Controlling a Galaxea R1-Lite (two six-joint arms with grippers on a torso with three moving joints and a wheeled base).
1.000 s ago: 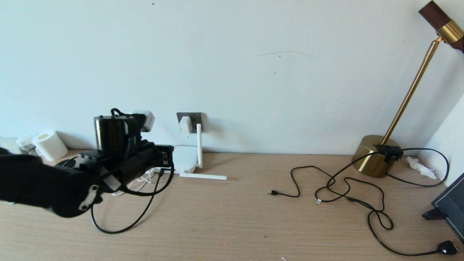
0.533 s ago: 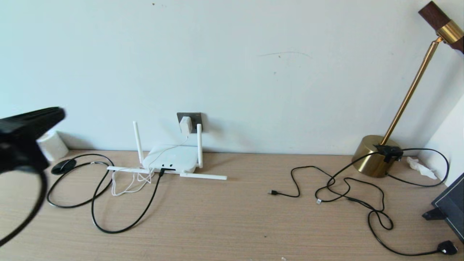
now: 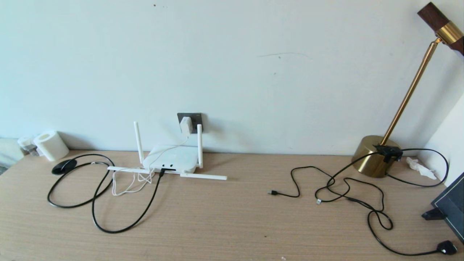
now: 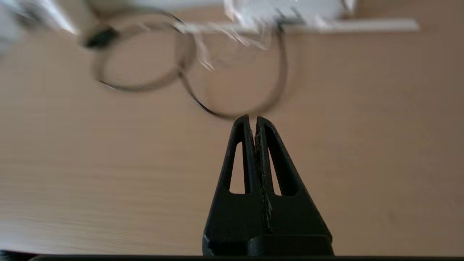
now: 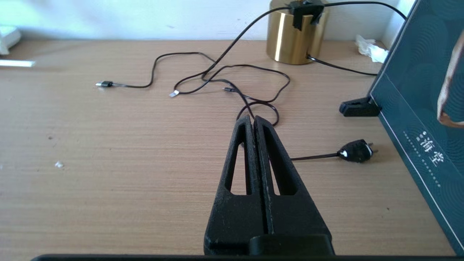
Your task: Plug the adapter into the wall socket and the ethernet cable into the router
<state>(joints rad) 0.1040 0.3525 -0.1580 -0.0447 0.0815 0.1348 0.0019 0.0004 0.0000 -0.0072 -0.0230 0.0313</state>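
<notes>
The white adapter point(image 3: 186, 125) sits in the dark grey wall socket point(image 3: 196, 118), its thin white cord running down to the router point(image 3: 171, 158). This flat white router lies against the wall with two antennas upright and two flat on the table. The black ethernet cable point(image 3: 119, 227) loops over the table and its end sits in the router's front edge point(image 3: 161, 171). Neither arm shows in the head view. My left gripper point(image 4: 253, 118) is shut and empty above the bare table, back from the cable loop point(image 4: 232, 114). My right gripper point(image 5: 252, 119) is shut and empty too.
A brass lamp point(image 3: 377, 154) stands at the back right with thin black cables point(image 3: 348, 190) spread in front of it and a black mains plug point(image 3: 446, 248) near the front. A dark box point(image 3: 449, 206) leans at the right edge. A paper roll point(image 3: 50, 145) stands at the back left.
My left arm has drawn back from the router and out of the head view to the left. Its gripper has closed on nothing. The ethernet cable stays in the router.
</notes>
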